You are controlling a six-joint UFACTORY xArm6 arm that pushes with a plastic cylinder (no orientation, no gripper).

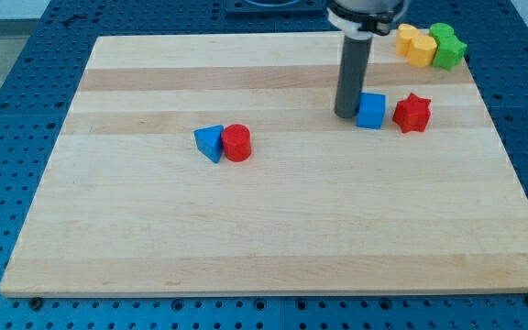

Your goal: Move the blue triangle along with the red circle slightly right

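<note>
The blue triangle lies on the wooden board, left of centre, touching the red circle on its right side. My tip stands toward the view's top right, just left of a blue cube and close against it. The tip is well to the right of the triangle and circle and a little higher in the view.
A red star sits right of the blue cube. At the board's top right corner lie yellow blocks and green blocks in a cluster. A blue perforated table surrounds the board.
</note>
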